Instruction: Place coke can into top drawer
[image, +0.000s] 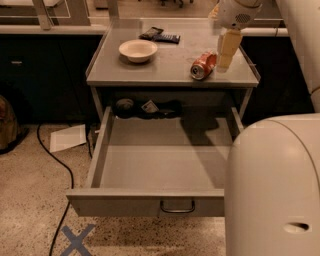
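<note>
**Q:** Claw position?
**A:** Gripper (225, 61) hangs tip-down over the right end of the grey tabletop (165, 72), under the cream wrist housing (239, 11).

**Q:** How wide is it set? Holding anything?
**A:** Spread not readable from this view. Nothing hangs lifted in it. Coke can (203, 65) lies on its side on the tabletop just beside the claw, on the bowl side, silver end toward the camera. Whether claw and can touch: unclear.

**Q:** Top drawer relative to the claw?
**A:** Top drawer (150, 167) is below the claw and nearer the camera, pulled well out. Loop handle (177, 207) sits at the centre of the front panel. Dark items (147, 107) lie at the drawer's back edge, under the tabletop.

**Q:** Other entries?
**A:** Cream bowl (138, 50) is well apart from the claw, beyond the can. Flat dark objects (159, 35) lie behind the bowl. Robot body (272, 190) fills the near corner below the claw.
</note>
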